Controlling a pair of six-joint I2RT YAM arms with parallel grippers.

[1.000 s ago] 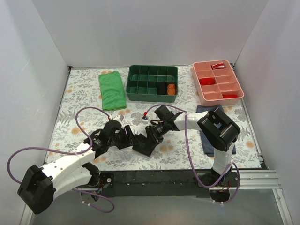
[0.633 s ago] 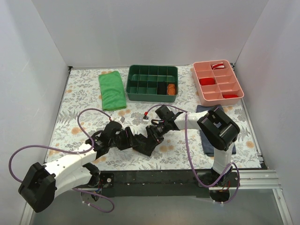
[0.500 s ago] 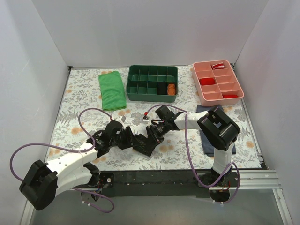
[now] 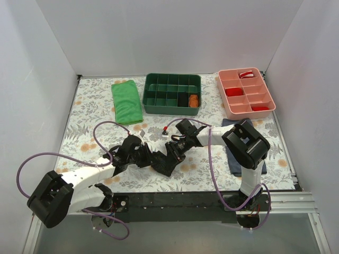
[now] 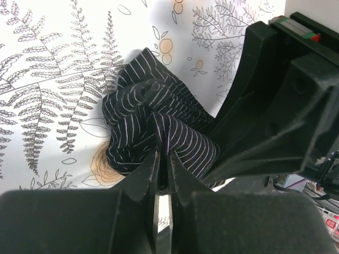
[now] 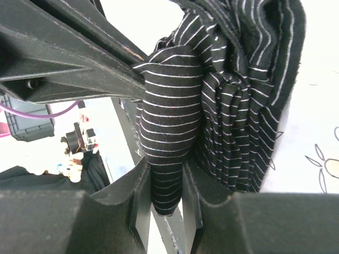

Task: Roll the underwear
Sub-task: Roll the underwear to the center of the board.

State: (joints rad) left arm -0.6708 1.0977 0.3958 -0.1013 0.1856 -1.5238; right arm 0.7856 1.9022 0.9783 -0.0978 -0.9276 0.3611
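Note:
The underwear [image 4: 163, 163] is a bunched black bundle with pale pinstripes, lying on the floral table between the two grippers. My left gripper [image 4: 148, 157] reaches it from the left and is shut on a thin fold of it [image 5: 163, 157]; the striped fabric [image 5: 153, 119] heaps just beyond the fingertips. My right gripper [image 4: 175, 149] comes in from the right and is shut on a thick rolled part of the underwear [image 6: 165, 177]. The rest of the cloth [image 6: 238, 90] hangs in folds beside it. The waistband and tag are hidden.
A bright green folded cloth [image 4: 127, 102] lies at the back left. A green divided tray [image 4: 170, 110] stands at the back middle and a pink one [image 4: 249, 112] at the back right. A navy garment [image 4: 234, 163] lies under the right arm.
My left gripper has closed onto the underwear's fold and its arm has shifted slightly to the right. The right gripper has kept its hold and place.

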